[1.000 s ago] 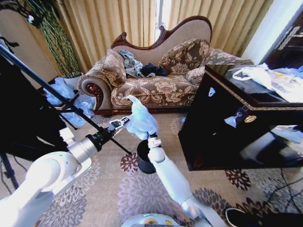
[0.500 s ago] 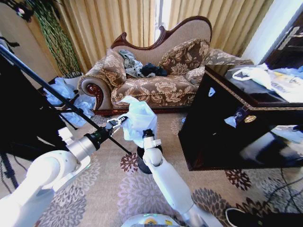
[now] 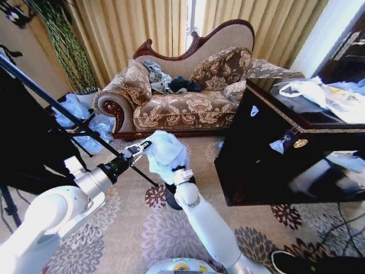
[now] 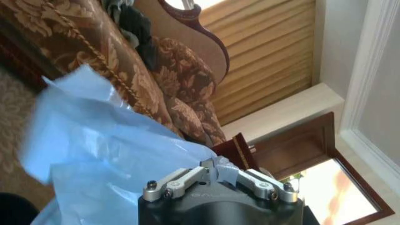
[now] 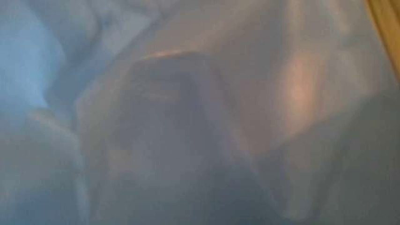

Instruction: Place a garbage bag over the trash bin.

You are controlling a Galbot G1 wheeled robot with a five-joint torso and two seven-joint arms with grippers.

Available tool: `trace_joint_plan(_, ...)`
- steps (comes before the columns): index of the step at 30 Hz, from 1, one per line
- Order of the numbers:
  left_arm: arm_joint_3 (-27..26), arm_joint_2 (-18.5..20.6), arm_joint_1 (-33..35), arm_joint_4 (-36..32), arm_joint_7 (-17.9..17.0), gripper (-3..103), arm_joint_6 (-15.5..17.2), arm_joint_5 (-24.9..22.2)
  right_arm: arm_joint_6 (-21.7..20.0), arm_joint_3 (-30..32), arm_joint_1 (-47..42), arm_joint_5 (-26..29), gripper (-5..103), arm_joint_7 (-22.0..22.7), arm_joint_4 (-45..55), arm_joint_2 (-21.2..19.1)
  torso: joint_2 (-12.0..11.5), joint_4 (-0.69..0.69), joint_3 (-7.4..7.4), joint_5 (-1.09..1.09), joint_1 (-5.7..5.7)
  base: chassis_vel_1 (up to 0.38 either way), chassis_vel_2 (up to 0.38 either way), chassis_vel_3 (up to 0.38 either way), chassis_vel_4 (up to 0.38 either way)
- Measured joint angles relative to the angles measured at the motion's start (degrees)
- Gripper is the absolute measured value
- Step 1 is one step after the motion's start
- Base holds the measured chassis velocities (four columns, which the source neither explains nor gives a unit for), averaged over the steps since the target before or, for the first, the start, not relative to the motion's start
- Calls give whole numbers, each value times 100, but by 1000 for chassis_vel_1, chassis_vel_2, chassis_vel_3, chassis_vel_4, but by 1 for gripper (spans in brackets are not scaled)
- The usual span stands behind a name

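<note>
Garbage bag [image 5: 187, 93] — pale blue translucent plastic, draped close across the lens in soft folds. Brighter blue toward one corner, greyer elsewhere. A dark, blurred shape shows through the film near the middle — not identifiable. A thin yellowish strip sits at one edge.

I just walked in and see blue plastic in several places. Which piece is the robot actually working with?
Start at the patterned sofa and come down to the carpet in front of it. There the garbage bag hangs bunched between the two white arms, with the left end effector at its edge. Unlike the blue plastic heap lying left of the sofa, it is held up off the floor.
</note>
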Motion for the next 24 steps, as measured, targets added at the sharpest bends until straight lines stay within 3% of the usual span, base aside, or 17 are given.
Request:
trace_joint_plan(5, -207, -62, 188, -5, 106, 0, -1, -10, -280, 145, 90, -670, 0, 326, 4, -210, 0, -1, 0, -1, 0, 0, 0, 0, 0)
trace_joint_plan(9, -294, -351, 411, -8, 154, 0, -2, 45, -600, 122, 6, -1016, 0, 392, 493, -841, 0, -2, 0, 1, 0, 0, 0, 0, 0)
trace_joint_plan(14, -282, -654, 565, -8, 151, 0, -16, 113, -759, 107, -95, -1105, 0, 308, 823, -1349, 0, -2, 0, 0, 0, 0, 0, 0, 0)
trace_joint_plan(18, -281, -1124, 809, -8, 77, 0, -56, 171, -951, 39, -228, -1068, 0, 153, 1188, -1972, 0, -2, 0, 1, 0, 0, 0, 0, 0)
trace_joint_plan(24, -73, -1752, 984, -8, -18, 0, -98, 316, -1092, -35, -526, -1047, 0, -43, 1550, -2442, 0, 0, -1, 1, 0, 0, 0, 0, 0)
